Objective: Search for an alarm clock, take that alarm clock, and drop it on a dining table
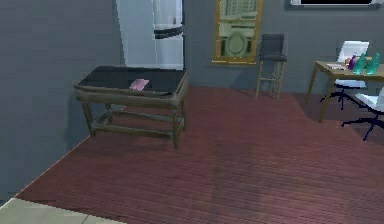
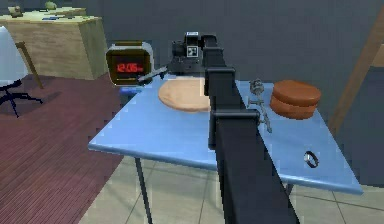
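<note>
Blue table (image 2: 160, 135), one alarm clock (image 2: 128, 65), one tan disc (image 2: 185, 96), one gripper (image 2: 156, 70), holding unclear.

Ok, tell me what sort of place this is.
Most likely a home's open kitchen-dining area with a work corner: a white fridge stands against the wall, a blue table bears a plate-like disc, an alarm clock glows at its far edge, and a wooden desk has office chairs.
</note>
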Controlling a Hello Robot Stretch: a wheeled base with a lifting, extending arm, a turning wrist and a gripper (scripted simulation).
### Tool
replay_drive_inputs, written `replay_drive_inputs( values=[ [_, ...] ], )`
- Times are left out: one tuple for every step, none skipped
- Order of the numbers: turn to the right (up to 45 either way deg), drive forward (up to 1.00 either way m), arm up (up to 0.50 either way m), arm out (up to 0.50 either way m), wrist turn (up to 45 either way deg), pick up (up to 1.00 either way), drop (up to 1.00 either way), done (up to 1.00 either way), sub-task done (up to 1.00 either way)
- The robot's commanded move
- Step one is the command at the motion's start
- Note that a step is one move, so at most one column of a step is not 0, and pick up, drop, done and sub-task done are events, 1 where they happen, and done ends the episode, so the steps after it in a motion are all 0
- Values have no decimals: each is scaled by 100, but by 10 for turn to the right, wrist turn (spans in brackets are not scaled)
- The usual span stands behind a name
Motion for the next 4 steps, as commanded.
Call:
replay_drive_inputs(
  values=[
    [0, 0, 0, 0, 450, 0, 0, 0, 0],
    [0, 0, 0, 0, 180, 0, 0, 0, 0],
    [0, 0, -24, 0, 0, 0, 0, 0, 0],
    [0, 0, 0, 0, 0, 0, 100, 0, 0]
  ],
)
